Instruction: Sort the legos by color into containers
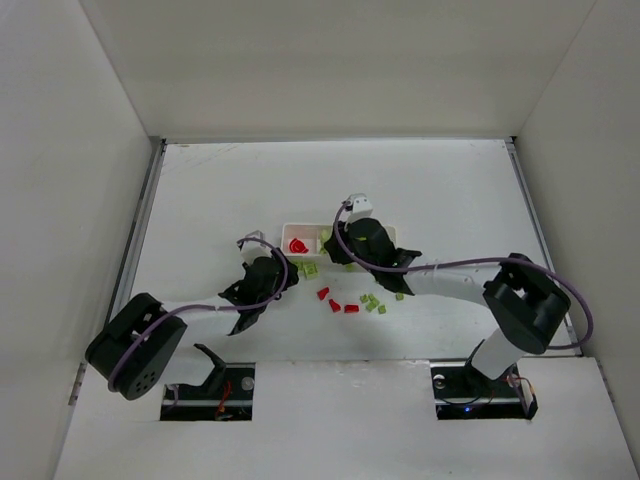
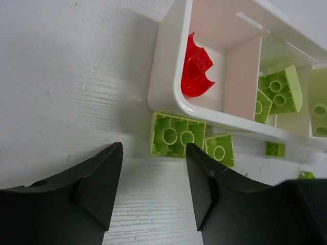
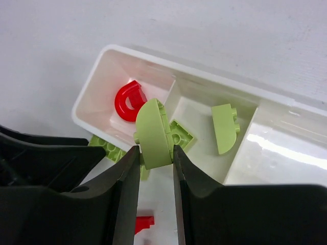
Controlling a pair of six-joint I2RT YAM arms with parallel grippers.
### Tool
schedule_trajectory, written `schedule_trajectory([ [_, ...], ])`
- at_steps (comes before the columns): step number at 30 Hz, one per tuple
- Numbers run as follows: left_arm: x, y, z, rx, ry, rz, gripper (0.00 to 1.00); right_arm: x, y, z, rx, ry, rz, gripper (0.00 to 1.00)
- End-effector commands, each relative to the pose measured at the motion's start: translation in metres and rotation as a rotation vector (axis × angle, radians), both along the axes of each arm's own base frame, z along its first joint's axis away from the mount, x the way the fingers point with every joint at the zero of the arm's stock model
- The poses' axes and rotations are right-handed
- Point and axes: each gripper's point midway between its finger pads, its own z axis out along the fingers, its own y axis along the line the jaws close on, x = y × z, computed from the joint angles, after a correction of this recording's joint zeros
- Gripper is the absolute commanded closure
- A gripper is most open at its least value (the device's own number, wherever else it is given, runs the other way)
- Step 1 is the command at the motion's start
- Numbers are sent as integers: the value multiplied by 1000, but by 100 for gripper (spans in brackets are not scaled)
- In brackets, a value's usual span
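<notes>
1. A pale green brick (image 3: 153, 133), curved on one side, stands on edge in the right pincer (image 3: 155, 155), whose jaws are narrowed onto its two flat faces. It hangs above the near wall of the white tray (image 3: 204, 76), close to the divider between the end compartment and the middle one.
2. We judge the middle compartment (image 3: 199, 111) to be its home: two bricks of the same pale green lie there, while the end compartment holds only a red arch (image 3: 127, 99).
3. We would carry the brick well past the divider before letting go, so it cannot tip into the red side or catch on the wall.
4. We would lower it close to the compartment floor and part the jaws gently, since a rounded brick is likely to roll or bounce.
5. The left pincer (image 2: 153, 163) hovers about half open and empty over the desk (image 2: 61, 76), just off the tray's red end. A brighter green brick (image 2: 176, 135) lies underside up against the tray wall ahead of it. We would keep that arm from nudging the tray during the release.
6. Loose legos (image 1: 350, 305), red and green, wait on the desk near the tray.
</notes>
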Motion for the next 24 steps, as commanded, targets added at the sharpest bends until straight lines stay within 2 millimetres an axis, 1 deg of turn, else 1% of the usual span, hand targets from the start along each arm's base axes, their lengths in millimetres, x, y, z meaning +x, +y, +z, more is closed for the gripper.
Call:
schedule_trajectory([
  [1,15,-12,20,-57,-61,4,50,18,7,21,46,-37,-45,70],
  [2,16,-12,21,-54,-63,1,51,19,6,19,47,-33,-49,64],
  [3,16,-13,20,-50,-63,-3,51,19,6,20,50,-35,-51,56],
  [4,16,-13,19,-47,-61,-2,52,17,4,19,48,-36,-55,51],
  [6,16,-12,16,-41,-53,1,55,16,-3,24,51,-50,-75,44],
  [7,16,-12,15,-41,-50,0,56,14,-8,25,51,-55,-85,44],
  [9,15,-11,13,-36,-46,1,58,5,-11,25,49,-57,-80,44],
  [12,16,-10,12,-37,-48,6,64,-18,-4,16,37,-46,-31,47],
  [15,17,-8,12,-35,-50,11,74,-37,8,2,32,-27,14,48],
  [17,17,-5,12,-32,-54,24,79,-43,14,-7,27,-14,30,47],
  [20,15,1,14,-24,-64,41,83,-51,27,-15,36,8,54,43],
  [24,12,9,16,-20,-77,63,85,-51,41,-22,40,7,67,40],
])
